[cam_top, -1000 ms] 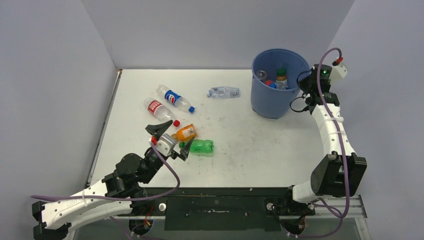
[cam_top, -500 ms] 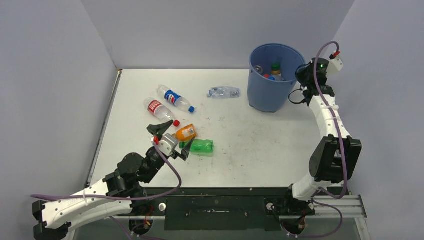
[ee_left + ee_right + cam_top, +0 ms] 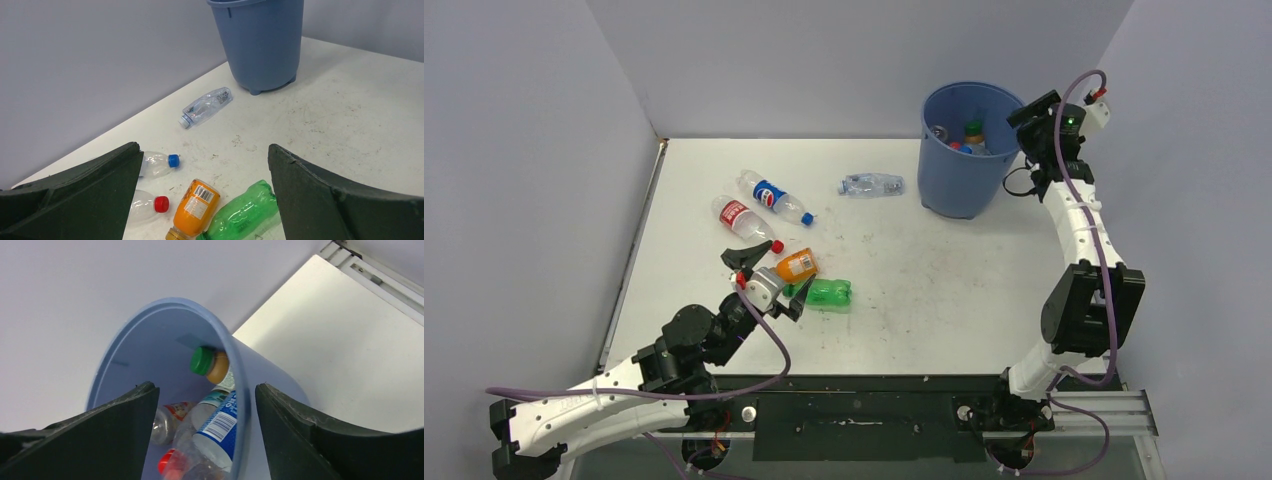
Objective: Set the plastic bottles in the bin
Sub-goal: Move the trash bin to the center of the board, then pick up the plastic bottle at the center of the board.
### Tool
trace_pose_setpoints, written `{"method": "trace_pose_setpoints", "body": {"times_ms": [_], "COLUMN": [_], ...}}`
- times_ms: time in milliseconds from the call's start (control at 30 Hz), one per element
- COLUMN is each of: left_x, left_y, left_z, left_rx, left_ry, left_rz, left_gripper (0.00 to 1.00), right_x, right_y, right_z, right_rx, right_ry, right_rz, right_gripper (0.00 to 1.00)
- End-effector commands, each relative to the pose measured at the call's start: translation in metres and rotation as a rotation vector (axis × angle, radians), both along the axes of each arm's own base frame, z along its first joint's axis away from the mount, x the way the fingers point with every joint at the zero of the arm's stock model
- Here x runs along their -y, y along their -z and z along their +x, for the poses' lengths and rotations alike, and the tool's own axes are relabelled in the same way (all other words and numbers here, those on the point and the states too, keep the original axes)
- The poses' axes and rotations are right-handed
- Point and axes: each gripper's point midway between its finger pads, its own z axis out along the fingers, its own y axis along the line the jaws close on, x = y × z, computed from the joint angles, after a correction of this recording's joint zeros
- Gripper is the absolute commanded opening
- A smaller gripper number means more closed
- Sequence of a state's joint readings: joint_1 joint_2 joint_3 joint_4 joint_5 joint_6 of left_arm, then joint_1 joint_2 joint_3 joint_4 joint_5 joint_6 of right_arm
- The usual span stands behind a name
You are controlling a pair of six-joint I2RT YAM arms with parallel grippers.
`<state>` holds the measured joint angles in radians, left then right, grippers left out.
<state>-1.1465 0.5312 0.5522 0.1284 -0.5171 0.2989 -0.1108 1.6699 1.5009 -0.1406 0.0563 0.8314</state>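
The blue bin (image 3: 964, 190) stands at the back right, with several bottles inside. My right gripper (image 3: 1036, 108) hangs open over its right rim (image 3: 235, 365); the wall runs between the jaws without touching them. Inside the bin lie a green-capped juice bottle (image 3: 211, 363), a blue-labelled one (image 3: 220, 425) and a red-capped one (image 3: 167, 462). My left gripper (image 3: 769, 273) is open and empty above the orange bottle (image 3: 796, 265) and green bottle (image 3: 829, 293). On the table lie a blue-labelled bottle (image 3: 774, 197), a red-labelled bottle (image 3: 746, 222) and a crushed clear bottle (image 3: 872, 184).
Grey walls close the table in at the back and on both sides. The left wrist view has the orange bottle (image 3: 196, 205) and green bottle (image 3: 244, 212) low between the fingers, with the bin (image 3: 260, 45) far off.
The bin shifted a little left and back. My right gripper, shut before, has opened at the rim. The left arm has barely moved.
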Motion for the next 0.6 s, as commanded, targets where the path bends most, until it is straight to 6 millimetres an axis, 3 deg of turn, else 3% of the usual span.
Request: {"method": "trace_pose_setpoints", "body": {"times_ms": [0, 267, 367, 567], "left_x": [-0.003, -0.003, -0.003, -0.005], "left_y": [-0.015, -0.016, -0.017, -0.019], "left_z": [-0.001, -0.002, -0.003, -0.003], "left_rx": [0.018, 0.021, 0.022, 0.024], "left_ry": [-0.003, 0.001, 0.003, 0.003], "left_rz": [-0.047, -0.052, -0.052, -0.057], "left_gripper": [0.96, 0.96, 0.96, 0.96], "right_x": [-0.006, -0.009, -0.016, -0.032], "right_y": [-0.061, -0.074, -0.088, -0.127], "right_z": [0.000, -0.007, -0.011, -0.033], "right_rx": [0.157, 0.178, 0.192, 0.254], "right_ry": [-0.035, -0.042, -0.056, -0.063], "right_rz": [-0.010, -0.015, -0.052, -0.073], "right_gripper": [0.73, 0.84, 0.92, 1.00]}}
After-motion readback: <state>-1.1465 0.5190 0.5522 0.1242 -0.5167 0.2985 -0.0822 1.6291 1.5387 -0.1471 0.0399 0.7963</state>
